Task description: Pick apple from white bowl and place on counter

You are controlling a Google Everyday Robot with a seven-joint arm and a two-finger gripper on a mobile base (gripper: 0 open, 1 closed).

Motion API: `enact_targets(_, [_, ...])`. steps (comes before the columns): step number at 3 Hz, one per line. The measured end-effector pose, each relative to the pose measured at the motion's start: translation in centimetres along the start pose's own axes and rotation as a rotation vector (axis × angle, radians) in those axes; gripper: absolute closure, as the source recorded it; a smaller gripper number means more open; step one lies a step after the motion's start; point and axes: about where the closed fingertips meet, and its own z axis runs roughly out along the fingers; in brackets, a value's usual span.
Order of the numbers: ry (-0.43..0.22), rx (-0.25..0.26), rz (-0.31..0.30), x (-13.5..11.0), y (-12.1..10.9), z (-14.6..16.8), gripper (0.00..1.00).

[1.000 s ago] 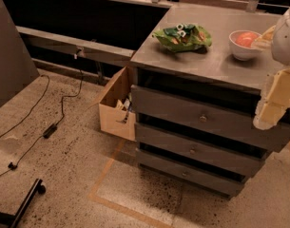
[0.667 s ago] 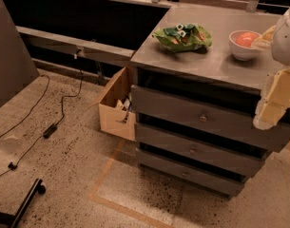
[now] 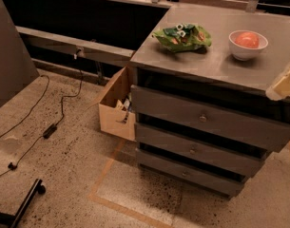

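Observation:
The apple (image 3: pixel 247 40), reddish-orange with a paler patch, lies in the white bowl (image 3: pixel 247 52). The bowl stands at the back right of the grey counter (image 3: pixel 216 65), which tops a cabinet with three drawers. Only a cream-coloured tip of my gripper (image 3: pixel 283 83) shows at the right edge of the camera view. It is in front of and higher than the bowl, apart from it, near the counter's front right corner. The rest of the arm is out of view.
A green snack bag (image 3: pixel 183 36) lies on the counter left of the bowl. An open tan cardboard box (image 3: pixel 117 107) stands on the floor against the cabinet's left side. Black cables (image 3: pixel 49 127) run over the speckled floor at the left. A dark rail wall runs along the back.
The arm has drawn back to the right. Its white upper part no longer covers the bowl's right side, and only the cream tip remains in view. Bowl, apple and bag have not moved.

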Motion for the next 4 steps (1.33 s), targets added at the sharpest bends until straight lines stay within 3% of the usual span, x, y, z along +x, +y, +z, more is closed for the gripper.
enact_targets(1, [-0.126,0.146,0.153,1.3,-7.1,-0.3,0.00])
enact_targets(2, [-0.237,0.252,0.267,2.8,-13.9,0.3,0.00])
enact_targets(3, [-0.319,0.279,0.340,4.9,-18.9,2.6,0.00])
enact_targets(4, [-0.337,0.290,0.387,6.2,-22.5,5.2,0.00])
